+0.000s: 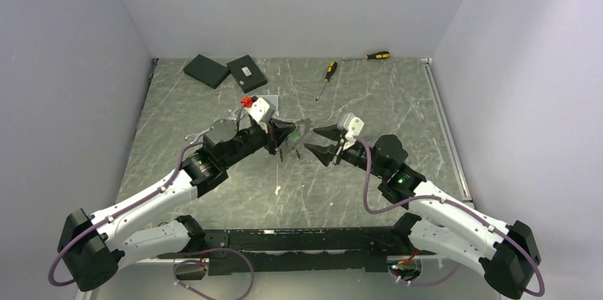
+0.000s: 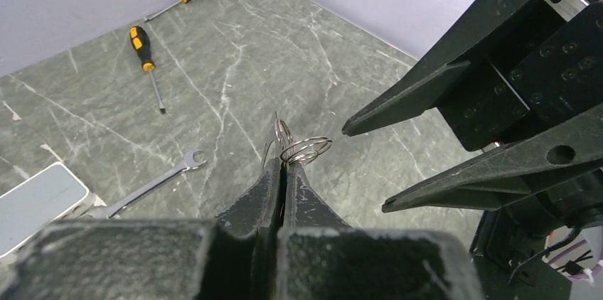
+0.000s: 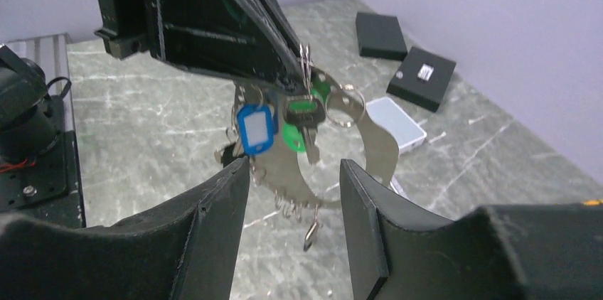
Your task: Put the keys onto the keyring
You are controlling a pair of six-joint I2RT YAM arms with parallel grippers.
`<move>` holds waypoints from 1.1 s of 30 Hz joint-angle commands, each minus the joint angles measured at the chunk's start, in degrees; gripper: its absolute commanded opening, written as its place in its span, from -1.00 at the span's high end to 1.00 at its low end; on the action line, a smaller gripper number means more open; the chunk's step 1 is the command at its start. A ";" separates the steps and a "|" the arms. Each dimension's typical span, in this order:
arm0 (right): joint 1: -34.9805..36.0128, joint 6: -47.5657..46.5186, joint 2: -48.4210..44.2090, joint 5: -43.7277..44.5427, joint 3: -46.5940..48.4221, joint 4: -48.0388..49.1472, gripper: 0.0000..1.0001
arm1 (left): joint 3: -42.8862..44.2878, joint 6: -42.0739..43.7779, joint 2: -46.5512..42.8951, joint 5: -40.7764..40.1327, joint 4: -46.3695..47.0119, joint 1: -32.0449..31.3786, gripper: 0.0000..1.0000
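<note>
Both arms are up over the middle of the table (image 1: 398, 101), tips pointing at each other. My left gripper (image 2: 286, 163) is clamped right down, fingers pressed flat together. Pinched at the very tip is the keyring (image 2: 306, 149), thin silvery wire coils poking out just past the fingertips. Everything hangs off that. From my right wrist view the keys (image 3: 304, 114) dangle just under the left tips, one with a blue tag (image 3: 254, 128) and green tags (image 3: 295, 140) behind it. There's also a curved flat metal piece (image 3: 377, 145) with little hooks along its lower edge. The whole bunch is in the air, off the table. My right gripper (image 3: 295, 163) is spread open with a good gap between the fingers and nothing in it. The bunch hangs right in front of that gap. The blue tag sits just above one fingertip, and I honestly can't tell if it touches. From the left wrist, the right fingers are close beside the ring but apart from it. Down on the table there's a wrench (image 2: 146, 188), two screwdrivers (image 1: 326, 77) toward the back, and two black boxes (image 3: 423, 76) with a white box (image 3: 397, 124) near them.
</note>
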 commanded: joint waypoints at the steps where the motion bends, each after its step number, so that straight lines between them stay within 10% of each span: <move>1: 0.75 -2.02 2.68 -2.37 0.94 10.44 -0.04 | 1.78 -3.51 -1.32 2.93 5.81 0.20 1.00; 20: 1.10 -3.09 7.89 -1.47 4.23 10.19 0.15 | 0.25 -3.54 -1.85 8.04 9.19 0.17 1.00; 33: 1.44 -3.22 7.75 -0.36 5.76 7.59 0.89 | -1.08 -4.08 -1.80 7.84 10.69 0.17 1.00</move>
